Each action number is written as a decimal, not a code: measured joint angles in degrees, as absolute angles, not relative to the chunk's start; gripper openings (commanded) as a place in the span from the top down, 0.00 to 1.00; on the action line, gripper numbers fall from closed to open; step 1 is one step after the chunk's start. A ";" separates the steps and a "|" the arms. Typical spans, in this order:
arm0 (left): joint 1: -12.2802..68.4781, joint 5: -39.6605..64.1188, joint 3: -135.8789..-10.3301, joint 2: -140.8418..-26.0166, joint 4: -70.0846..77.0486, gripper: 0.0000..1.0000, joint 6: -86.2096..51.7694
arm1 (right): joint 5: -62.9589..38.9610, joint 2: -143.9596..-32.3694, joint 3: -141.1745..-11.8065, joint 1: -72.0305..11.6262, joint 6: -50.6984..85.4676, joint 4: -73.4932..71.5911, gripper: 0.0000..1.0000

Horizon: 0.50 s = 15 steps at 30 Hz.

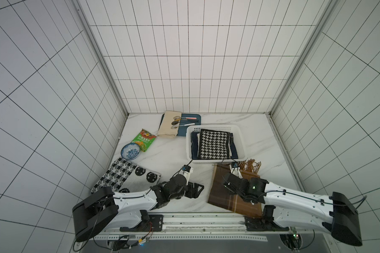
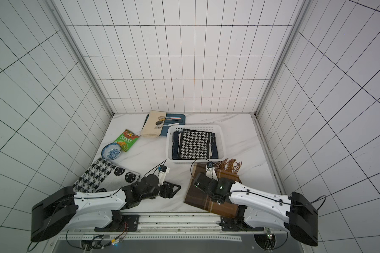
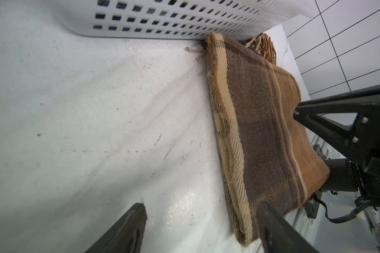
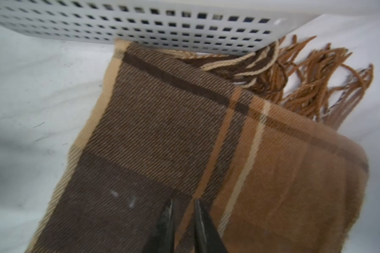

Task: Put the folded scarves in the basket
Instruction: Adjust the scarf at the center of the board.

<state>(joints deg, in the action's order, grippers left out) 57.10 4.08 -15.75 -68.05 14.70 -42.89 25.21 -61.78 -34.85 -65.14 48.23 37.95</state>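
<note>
Brown plaid scarf [image 1: 218, 192] lies folded flat on the surface [image 1: 173, 157], just in front of the basket [image 1: 215, 126]. Its far edge touches the basket's near wall; the fringe [image 4: 305, 87] spills loose against that wall.

Basket already holds a houndstooth cloth [image 1: 214, 144] over a dark one. Room on top, by the look of it.

Right pincer [image 4: 183, 203] sits over the scarf's dark panel, fingers drawn nearly together with a thin slit between. No fabric is seen bunched in the slit, but the tips sit at the frame edge, so a nip cannot be ruled out.

Left pincer [image 3: 201, 206] is spread wide, low over the surface, one finger at the scarf's near corner, the other on bare marble.

Handling, as judged:
- Woven wool-like cloth: soft, light, limp, not fragile.
- Several layers. A pinch on the top layer alone would likely peel the fold open.
- Best hold looks like the thick folded edge facing the left pincer, all layers at once, one pincer toward each end.
- The fringe will trail and may snag on the basket rim.
</note>
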 measured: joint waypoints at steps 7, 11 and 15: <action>57.28 1.96 -15.75 -66.13 12.51 0.17 -42.89 | 21.56 -71.92 -34.85 -58.83 41.47 31.09 0.85; 57.28 1.17 -15.75 -65.73 11.62 0.17 -42.87 | 20.62 -78.48 -35.03 -59.24 39.57 28.16 0.86; 57.28 0.12 -15.77 -65.73 10.41 0.16 -42.65 | 21.82 -79.75 -35.46 -63.92 40.10 26.02 0.86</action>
<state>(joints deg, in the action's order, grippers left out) 57.28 0.12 -15.77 -65.73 10.41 -42.65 21.82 -79.75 -35.46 -63.92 40.10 26.02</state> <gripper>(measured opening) 0.838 0.141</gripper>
